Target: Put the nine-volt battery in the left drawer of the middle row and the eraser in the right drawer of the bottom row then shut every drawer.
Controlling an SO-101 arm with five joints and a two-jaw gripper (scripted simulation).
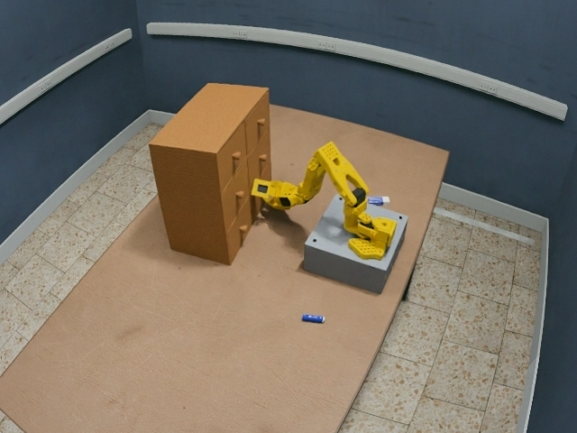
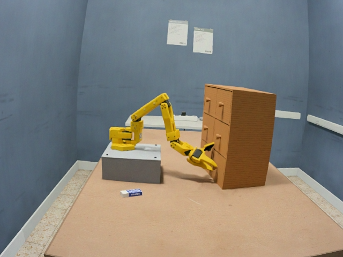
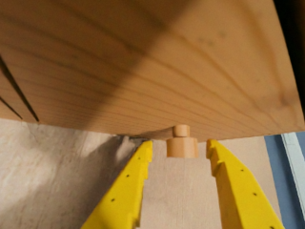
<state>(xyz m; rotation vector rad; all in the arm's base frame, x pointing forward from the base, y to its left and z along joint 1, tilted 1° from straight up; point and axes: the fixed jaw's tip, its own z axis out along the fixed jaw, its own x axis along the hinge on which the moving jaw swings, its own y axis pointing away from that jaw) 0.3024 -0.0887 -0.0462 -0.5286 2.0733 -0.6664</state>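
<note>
The wooden chest (image 1: 190, 200) (image 2: 249, 138) has all its visible drawer fronts flush. My gripper (image 2: 215, 167) (image 3: 180, 147) is partly open and low at the bottom row's right drawer (image 2: 221, 171). Its fingers stand on both sides of that drawer's round knob (image 3: 182, 149), with gaps on each side in the wrist view. The eraser (image 1: 378, 200) (image 2: 131, 193), white with a blue sleeve, lies on the table beside the robot's base block. The nine-volt battery is not visible in any view, and the drawers' insides are hidden.
A small blue cylinder (image 1: 313, 318) with a pale end lies on the table (image 1: 209, 349) (image 2: 193, 226), on the opposite side of the grey base block (image 1: 342, 272) (image 2: 131, 169) from the eraser. The middle row's right knob (image 2: 218, 136) juts out above the gripper.
</note>
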